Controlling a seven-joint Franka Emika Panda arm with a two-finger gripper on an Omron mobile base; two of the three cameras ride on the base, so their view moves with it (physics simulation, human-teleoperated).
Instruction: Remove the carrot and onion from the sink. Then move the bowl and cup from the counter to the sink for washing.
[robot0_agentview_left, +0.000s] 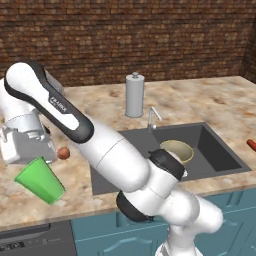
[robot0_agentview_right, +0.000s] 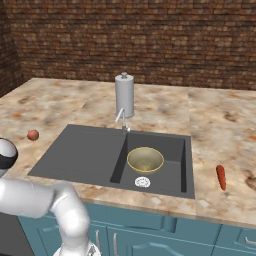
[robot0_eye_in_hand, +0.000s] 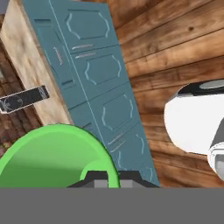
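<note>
The claw (robot0_agentview_left: 31, 159) is pinched shut on the rim of the green cup (robot0_agentview_left: 40, 180), carried tilted in the air off the counter's (robot0_agentview_left: 210, 100) left front edge. The carrot (robot0_agentview_right: 221, 177) lies on the counter right of the sink (robot0_agentview_right: 80, 155); the onion (robot0_agentview_right: 33, 135) rests left of it. The bowl (robot0_agentview_right: 145, 159) already sits in the basin beside the drain (robot0_agentview_right: 142, 182). Judged step: the last one, bringing the cup to the sink. The next move calls for swinging right over the basin, lowering, then releasing. Readable writing: "FRANKA" on the arm's (robot0_agentview_left: 65, 112) dark band.
</note>
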